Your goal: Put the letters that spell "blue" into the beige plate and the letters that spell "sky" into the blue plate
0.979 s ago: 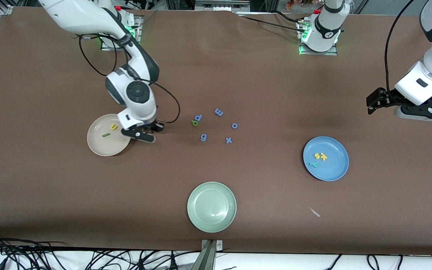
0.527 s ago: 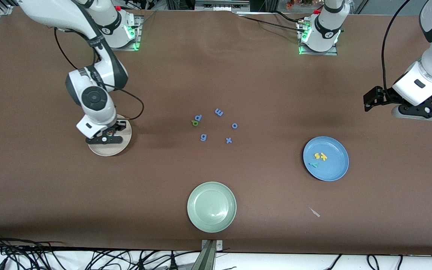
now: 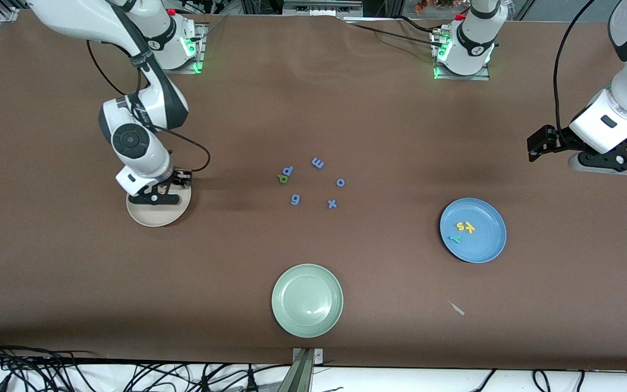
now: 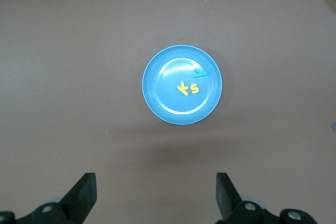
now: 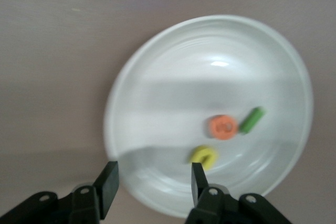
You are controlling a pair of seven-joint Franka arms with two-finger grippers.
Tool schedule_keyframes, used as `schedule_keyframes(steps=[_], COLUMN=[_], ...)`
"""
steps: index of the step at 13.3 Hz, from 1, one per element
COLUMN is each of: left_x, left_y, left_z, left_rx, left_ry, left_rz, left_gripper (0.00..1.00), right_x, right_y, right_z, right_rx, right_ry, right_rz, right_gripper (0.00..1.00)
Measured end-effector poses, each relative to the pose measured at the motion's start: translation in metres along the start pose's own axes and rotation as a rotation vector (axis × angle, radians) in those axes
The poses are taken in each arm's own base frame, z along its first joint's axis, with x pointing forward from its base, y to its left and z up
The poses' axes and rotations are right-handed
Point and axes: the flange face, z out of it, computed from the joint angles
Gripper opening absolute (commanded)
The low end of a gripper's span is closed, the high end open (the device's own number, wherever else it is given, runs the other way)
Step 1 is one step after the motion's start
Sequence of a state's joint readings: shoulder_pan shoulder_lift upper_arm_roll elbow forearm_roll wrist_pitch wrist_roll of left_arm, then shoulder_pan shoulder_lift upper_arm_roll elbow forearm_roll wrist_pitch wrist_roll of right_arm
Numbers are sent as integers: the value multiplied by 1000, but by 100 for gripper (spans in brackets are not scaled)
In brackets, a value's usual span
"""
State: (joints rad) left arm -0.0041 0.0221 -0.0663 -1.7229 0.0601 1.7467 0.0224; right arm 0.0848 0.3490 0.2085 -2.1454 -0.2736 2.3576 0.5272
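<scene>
Wide bare table (image 3: 389, 109) between the loose blue letters (image 3: 313, 182) and the blue plate (image 3: 473, 230). Open cloth too around the pale green plate (image 3: 307, 300). Over the beige plate (image 3: 158, 212), right gripper (image 3: 155, 197) blocking. Left gripper (image 3: 613, 160) parked high over the table.

Glossy smooth beige plate (image 5: 157, 77); matt brown table covering (image 3: 379, 120).

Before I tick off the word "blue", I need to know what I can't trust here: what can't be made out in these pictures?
- Front view: the right pincer covers much of the beige plate, hiding its letters.
- Right wrist view: blurred; orange "e", yellow "u" and green "l" show only as blobs.
- Front view: green "b", on the table touching a blue letter, too small to read.
</scene>
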Motion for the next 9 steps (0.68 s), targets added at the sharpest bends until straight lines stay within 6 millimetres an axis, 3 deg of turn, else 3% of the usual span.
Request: schedule_keyframes(steps=[4, 9], left_x=[0, 0], left_y=[0, 0], left_z=[0, 0], left_rx=[0, 0], left_ry=[-1, -1], left_rz=[-1, -2], left_gripper=[100, 100], right_x=[-26, -39], right_y=[-96, -200], right_z=[-5, -11], right_rx=[61, 132], right_ry=[-11, -15], right_rz=[203, 380], right_gripper=[67, 77])
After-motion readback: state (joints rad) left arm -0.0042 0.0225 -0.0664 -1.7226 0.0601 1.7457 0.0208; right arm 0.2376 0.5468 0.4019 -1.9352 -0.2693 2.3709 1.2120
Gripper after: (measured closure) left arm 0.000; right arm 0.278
